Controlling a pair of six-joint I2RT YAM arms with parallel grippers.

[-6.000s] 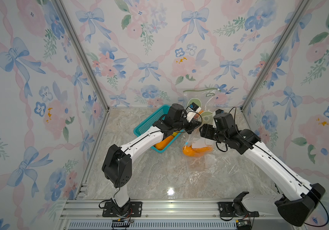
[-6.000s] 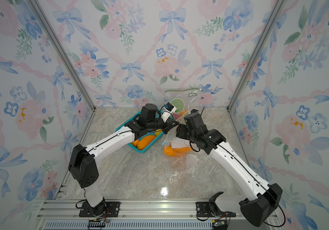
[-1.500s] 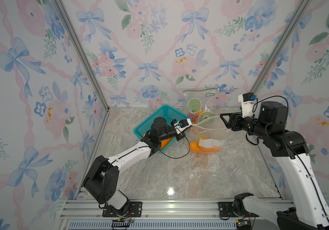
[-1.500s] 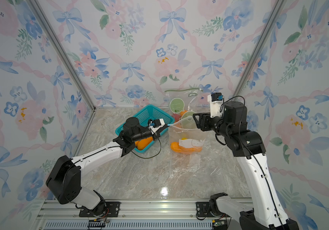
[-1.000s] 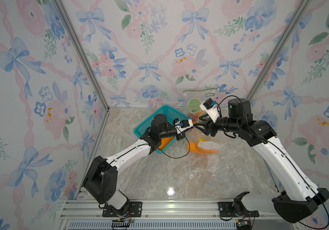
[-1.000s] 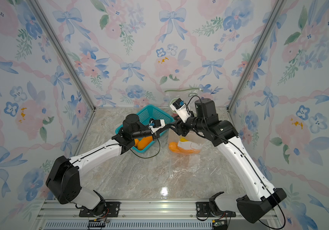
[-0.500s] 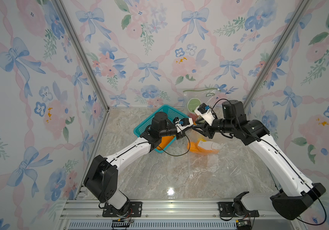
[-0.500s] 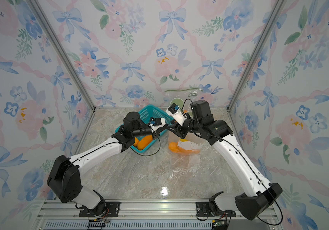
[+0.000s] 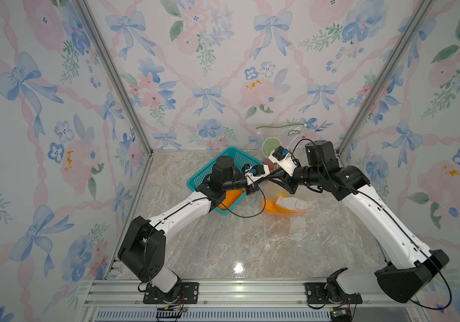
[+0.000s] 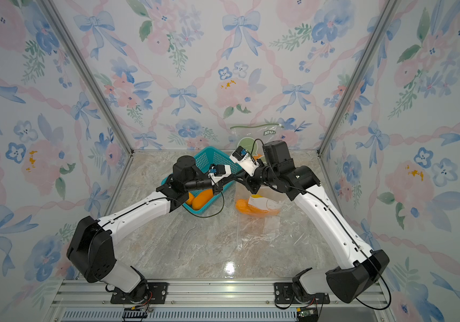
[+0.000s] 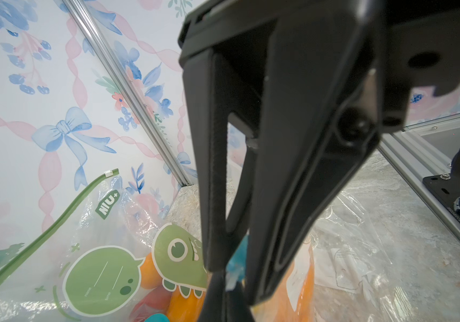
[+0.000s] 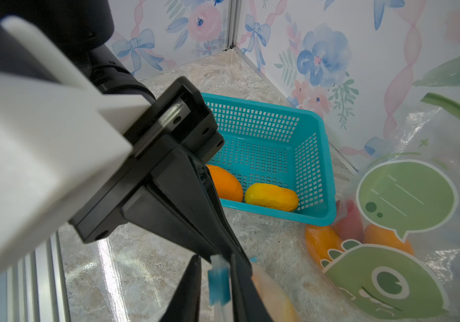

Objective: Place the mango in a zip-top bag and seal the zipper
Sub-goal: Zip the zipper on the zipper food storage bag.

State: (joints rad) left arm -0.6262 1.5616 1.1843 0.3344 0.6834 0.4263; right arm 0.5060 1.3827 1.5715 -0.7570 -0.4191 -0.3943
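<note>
A clear zip-top bag [image 9: 301,234] [image 10: 279,231] lies on the marble floor with an orange mango [image 9: 276,209] [image 10: 254,210] inside it. My left gripper [image 9: 269,175] [image 11: 235,274] is shut on the blue zipper strip [image 11: 237,259] at the bag's raised corner. My right gripper [image 9: 274,178] [image 12: 217,295] meets it tip to tip. Its fingers stand close on either side of the same blue strip [image 12: 219,284], with a thin gap still showing on one side. The rest of the zipper is hidden behind the fingers.
A teal basket [image 9: 203,178] [image 12: 318,167] holding an orange mango [image 12: 224,182] and a yellow one [image 12: 272,196] sits under the left arm. A second bag with green cartoon prints [image 9: 281,136] [image 11: 103,278], holding fruit, leans on the back wall.
My right gripper has swung in from the right and come up to the left gripper's tips, its jaws narrowing around the blue strip. The left gripper has closed on that strip.
</note>
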